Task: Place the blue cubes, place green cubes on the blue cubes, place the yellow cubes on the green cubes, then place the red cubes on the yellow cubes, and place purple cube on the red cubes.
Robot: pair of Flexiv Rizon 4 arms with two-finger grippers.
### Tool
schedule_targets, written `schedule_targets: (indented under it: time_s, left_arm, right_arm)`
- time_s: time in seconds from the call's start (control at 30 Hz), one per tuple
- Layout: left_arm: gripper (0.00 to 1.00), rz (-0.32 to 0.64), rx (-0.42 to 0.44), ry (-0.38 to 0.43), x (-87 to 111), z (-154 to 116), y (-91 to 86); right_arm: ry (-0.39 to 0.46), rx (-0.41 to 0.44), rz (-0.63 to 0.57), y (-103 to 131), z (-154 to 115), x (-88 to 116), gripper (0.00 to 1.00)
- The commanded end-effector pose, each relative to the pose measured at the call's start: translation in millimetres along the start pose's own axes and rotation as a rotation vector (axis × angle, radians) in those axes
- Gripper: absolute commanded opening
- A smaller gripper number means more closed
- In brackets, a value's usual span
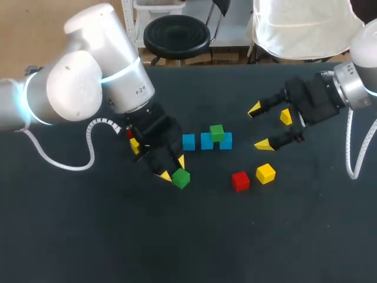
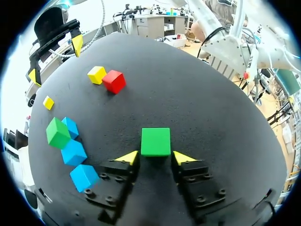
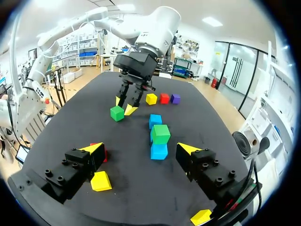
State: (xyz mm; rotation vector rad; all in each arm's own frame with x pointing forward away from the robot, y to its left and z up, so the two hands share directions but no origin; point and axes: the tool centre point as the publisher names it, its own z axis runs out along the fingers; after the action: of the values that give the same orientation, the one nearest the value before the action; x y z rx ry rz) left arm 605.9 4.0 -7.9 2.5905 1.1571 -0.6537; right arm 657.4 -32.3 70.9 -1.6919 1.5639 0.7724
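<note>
Three blue cubes (image 1: 206,141) lie in a row at the table's middle, and one green cube (image 1: 217,132) rests on top toward the row's right end. My left gripper (image 1: 172,168) points down just left of the row. In the left wrist view its yellow fingertips (image 2: 127,157) are on both sides of a second green cube (image 2: 155,141), which rests on the table. My right gripper (image 1: 258,127) hangs open right of the row, with nothing between its fingers. A red cube (image 1: 240,181) and a yellow cube (image 1: 265,173) lie in front of it. Another yellow cube (image 1: 286,117) sits under it.
A yellow cube (image 3: 151,98), a red cube (image 3: 164,98) and a purple cube (image 3: 175,98) sit in a line behind my left arm, mostly hidden in the head view. A white cable (image 1: 88,144) loops beside that arm. The dark tabletop (image 1: 188,236) stretches toward the front.
</note>
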Motion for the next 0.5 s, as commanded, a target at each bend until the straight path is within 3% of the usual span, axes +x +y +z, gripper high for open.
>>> schedule_targets:
  time_s: [0.03, 0.2, 0.43, 0.5]
  left_arm:
    - [0.31, 0.005, -0.005, -0.006, -0.9, -1.2, -2.6]
    - [0.24, 0.007, -0.007, -0.008, -2.3, -0.1, -3.7]
    - [0.28, 0.016, -0.021, -0.012, -8.8, -2.6, -7.6]
    - [0.06, 0.012, -0.03, -0.01, -9.9, -3.2, -9.0]
  right_arm:
    - [-0.002, 0.002, -0.001, 0.7, -0.3, 0.2, 1.0]
    - [-0.002, 0.002, -0.001, 0.7, -0.3, 0.2, 1.0]
    - [-0.002, 0.002, -0.001, 0.7, -0.3, 0.2, 1.0]
    - [-0.002, 0.002, -0.001, 0.7, -0.3, 0.2, 1.0]
